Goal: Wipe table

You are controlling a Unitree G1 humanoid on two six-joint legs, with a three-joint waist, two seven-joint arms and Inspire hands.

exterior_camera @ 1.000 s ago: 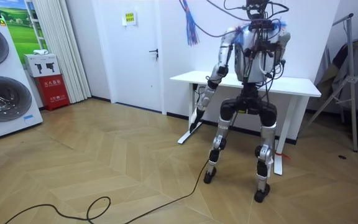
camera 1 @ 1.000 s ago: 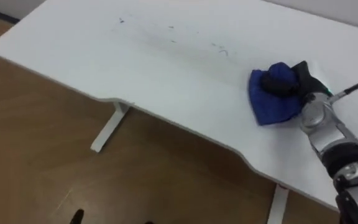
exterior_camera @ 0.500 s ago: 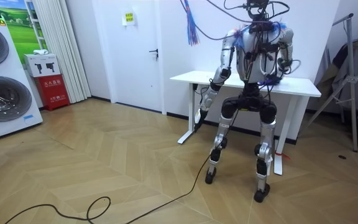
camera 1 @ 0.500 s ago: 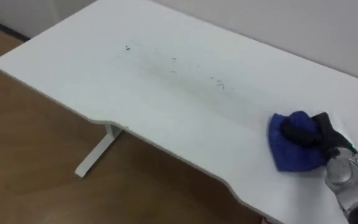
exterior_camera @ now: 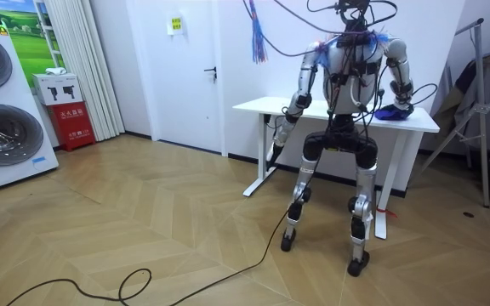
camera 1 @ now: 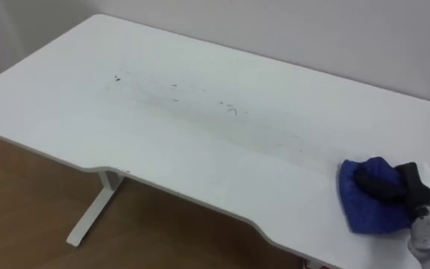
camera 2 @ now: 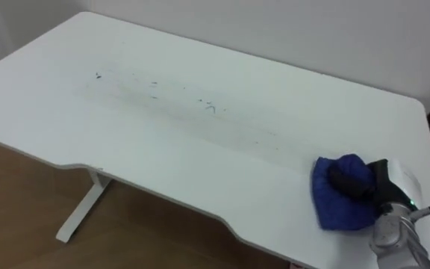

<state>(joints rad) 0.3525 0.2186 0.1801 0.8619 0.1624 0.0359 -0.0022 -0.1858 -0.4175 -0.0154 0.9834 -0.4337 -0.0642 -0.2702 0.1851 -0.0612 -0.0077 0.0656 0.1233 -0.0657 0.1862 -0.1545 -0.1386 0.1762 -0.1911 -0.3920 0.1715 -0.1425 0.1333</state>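
Right robot hand (camera 1: 383, 183) was down on the blue crumpled cloth (camera 1: 364, 213), dark fingers curled into a bunch of the fabric and clamped on it. The cloth lay bunched on the white desk surface (camera 1: 200, 149), at its far right end, near the front edge and close to the right-hand corner. Left robot hand (exterior_camera: 276, 156) hung at the robot's side below the surface, idle; can't tell its state. The robot stood at the front edge, facing the wall.

Dark smudgy marks (camera 1: 174, 93) ran in a faint streak across the middle and left of the surface, well apart from the cloth. By the look of it, that patch was not yet wiped.

Risks, as judgement:
- The cloth was so near the front edge and corner that a stroke pulled toward the robot could drag it off onto the wooden floor (camera 1: 21, 224).
- The cloth was bunched, so little fabric met the surface; a sweep could skip over marks.
- The marks were a long reach leftward. With the arm stretched out, pressure could drop and the cloth could slip out from the fingers.
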